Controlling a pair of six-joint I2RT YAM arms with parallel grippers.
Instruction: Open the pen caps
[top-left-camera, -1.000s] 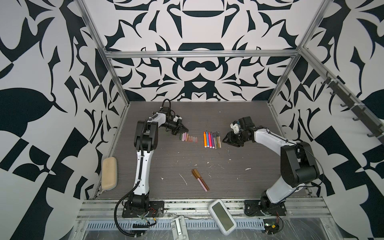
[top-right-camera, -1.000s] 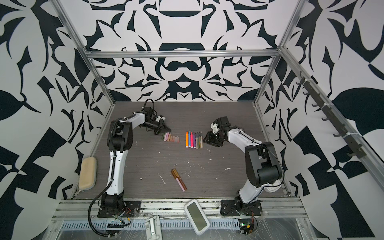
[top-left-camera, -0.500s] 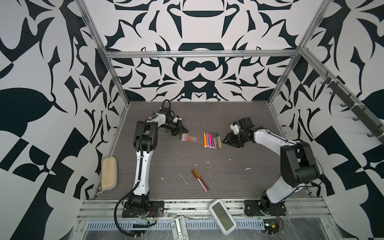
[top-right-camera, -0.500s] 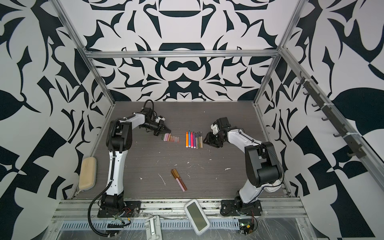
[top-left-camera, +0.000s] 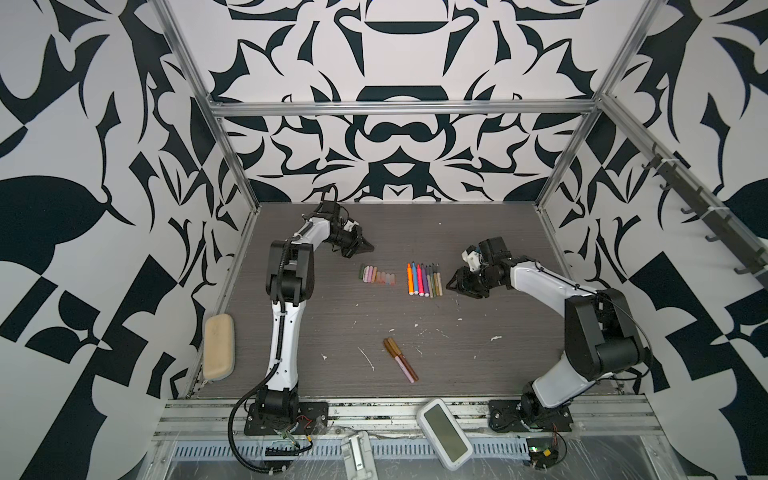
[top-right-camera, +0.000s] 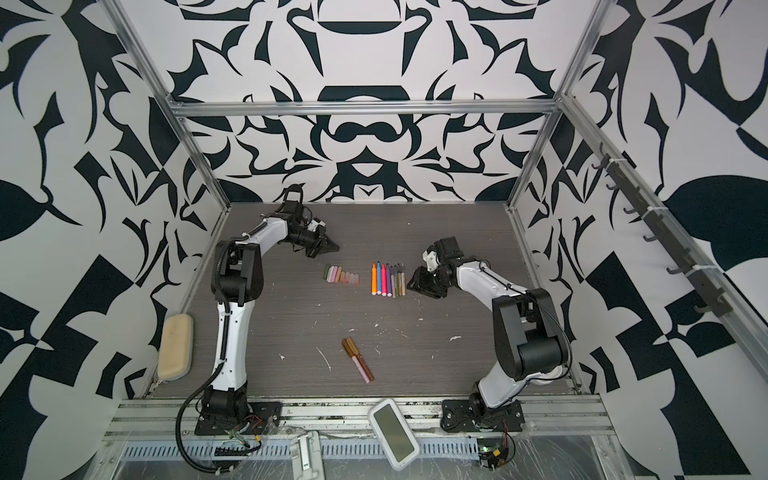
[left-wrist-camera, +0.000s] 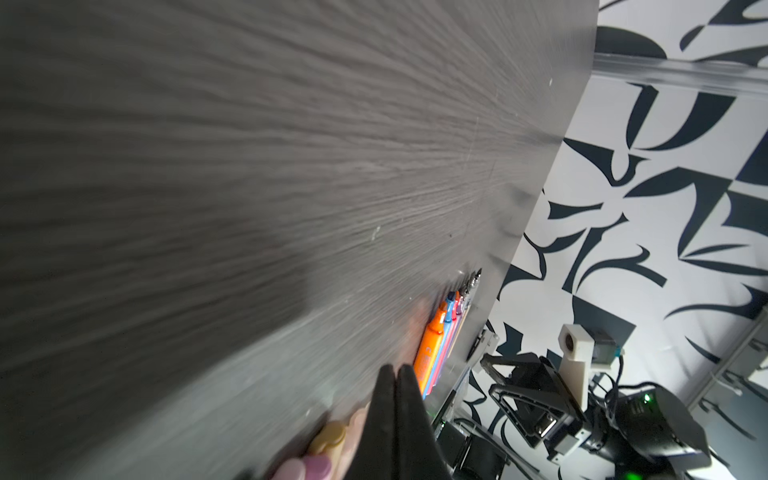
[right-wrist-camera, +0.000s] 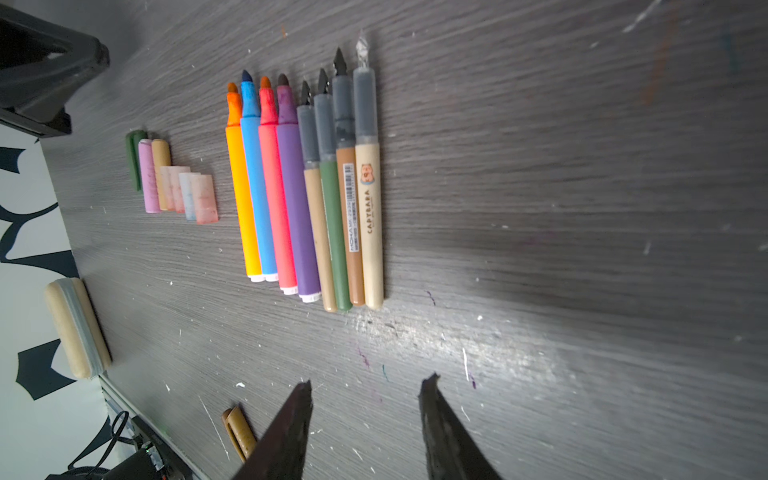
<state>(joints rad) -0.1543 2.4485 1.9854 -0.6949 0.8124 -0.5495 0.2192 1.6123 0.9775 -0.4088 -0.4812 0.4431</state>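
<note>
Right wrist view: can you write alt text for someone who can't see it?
Eight uncapped pens lie side by side on a dark wood-grain table: orange, blue, coral, purple, tan, green, brown and cream. A cluster of loose pen caps sits beside the orange one. The right gripper hovers nearby, jaws open and empty.

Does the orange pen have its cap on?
No, the orange pen shows a bare felt tip in the right wrist view, with no cap over it.
</note>
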